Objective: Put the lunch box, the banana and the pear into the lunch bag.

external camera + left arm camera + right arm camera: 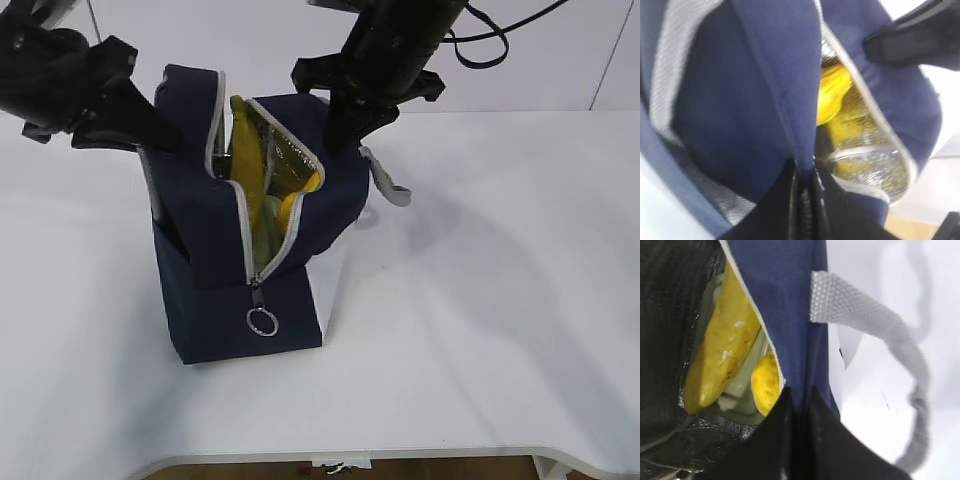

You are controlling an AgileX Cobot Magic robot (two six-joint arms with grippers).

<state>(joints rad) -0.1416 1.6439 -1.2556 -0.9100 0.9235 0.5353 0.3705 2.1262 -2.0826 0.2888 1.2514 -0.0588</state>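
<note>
both end effectors (802, 200) (797, 440) pinch the navy fabric lunch bag (215, 320), curved banana (722, 345) inside.

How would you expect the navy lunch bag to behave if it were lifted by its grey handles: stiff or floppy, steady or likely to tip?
The lunch bag probably flexes: its fabric rim is pinched by the left gripper and right gripper, and the handle droops. Holding the banana and the lunch box, it likely hangs fairly steady.

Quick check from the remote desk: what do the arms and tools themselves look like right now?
Both arms are matte black and angular. The left tool and right tool end in flat, tapered black fingers. A black cable loops off the right arm. No markings or sleeves show.
</note>
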